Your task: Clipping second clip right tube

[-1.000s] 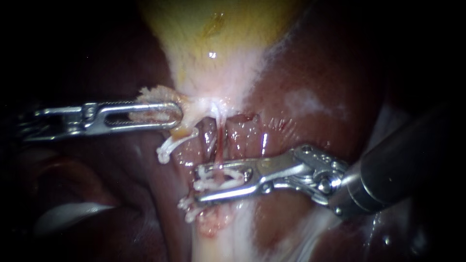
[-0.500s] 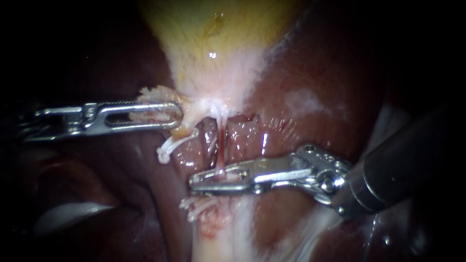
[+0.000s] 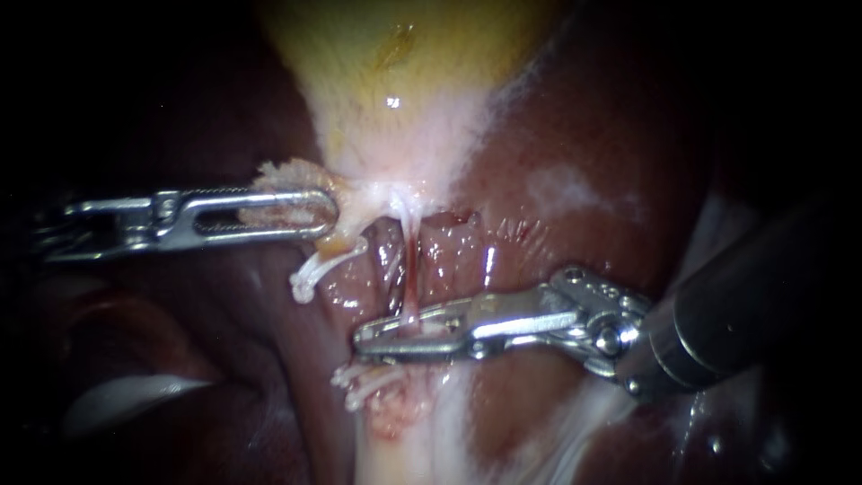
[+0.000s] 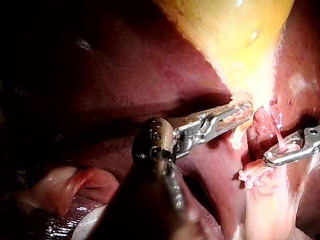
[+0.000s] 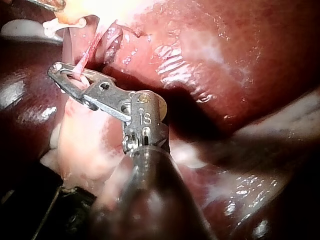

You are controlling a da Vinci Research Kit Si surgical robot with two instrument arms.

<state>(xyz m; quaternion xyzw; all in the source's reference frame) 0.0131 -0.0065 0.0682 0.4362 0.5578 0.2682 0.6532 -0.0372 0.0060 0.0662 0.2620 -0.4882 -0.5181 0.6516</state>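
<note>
Liver (image 3: pixel 575 162) and yellow gallbladder (image 3: pixel 404 63) fill the field, and the left instrument (image 3: pixel 328 213) has its claw clenched on the gallbladder's pale neck. The right instrument (image 3: pixel 368 338) has its claw clamped across the right tube (image 3: pixel 411 269), a thin pink strand, just above a white clip (image 3: pixel 364 384). The tube looks soft, wet and fragile; it is best gripped squarely mid-span without pulling, or it may tear.

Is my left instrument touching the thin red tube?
No: the left instrument grips pale tissue at the edge of the gallbladder, apart from the tube, which the right instrument clamps.
</note>
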